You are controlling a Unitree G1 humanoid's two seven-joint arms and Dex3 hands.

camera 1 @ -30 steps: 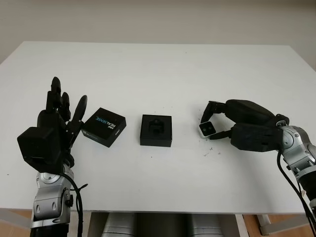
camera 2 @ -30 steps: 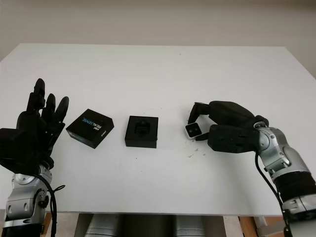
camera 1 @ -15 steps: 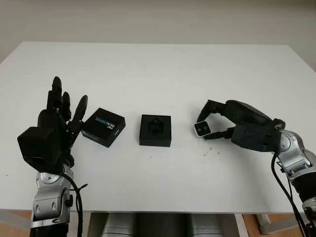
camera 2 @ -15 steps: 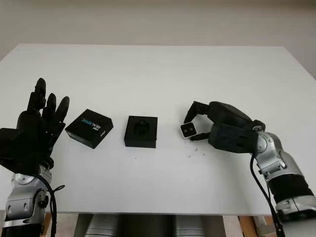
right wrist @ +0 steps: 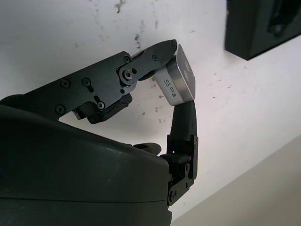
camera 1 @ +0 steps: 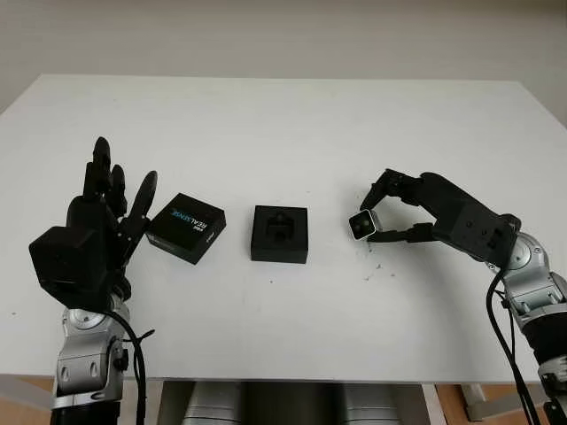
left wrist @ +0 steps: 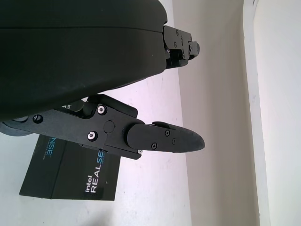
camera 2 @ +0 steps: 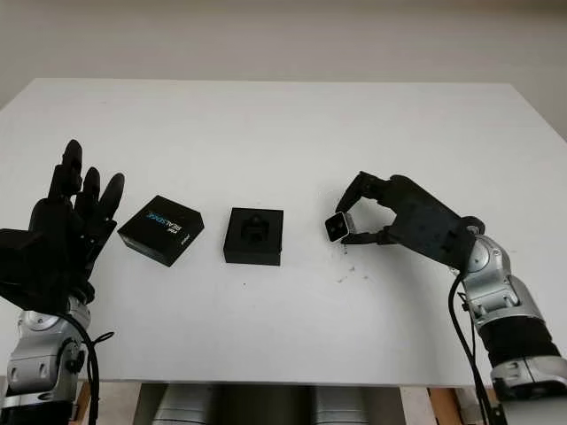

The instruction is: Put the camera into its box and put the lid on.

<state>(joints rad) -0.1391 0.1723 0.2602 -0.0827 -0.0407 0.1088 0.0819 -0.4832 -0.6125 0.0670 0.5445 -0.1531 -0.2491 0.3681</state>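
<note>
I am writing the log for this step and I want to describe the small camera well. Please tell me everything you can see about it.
The camera is a small, boxy block with a silver, metal-looking shell and rounded corners. Its dark front face, with small lenses, points toward the open box. The right hand pinches it between fingertips, tilted and seemingly lifted off the table, to the right of the box and apart from it. Nothing but the fingers touches it.

Silver camera (camera 1: 361, 226) — black box (camera 1: 280, 234), black white-lettered lid (camera 1: 186, 227), white table (camera 1: 283, 124).
</note>
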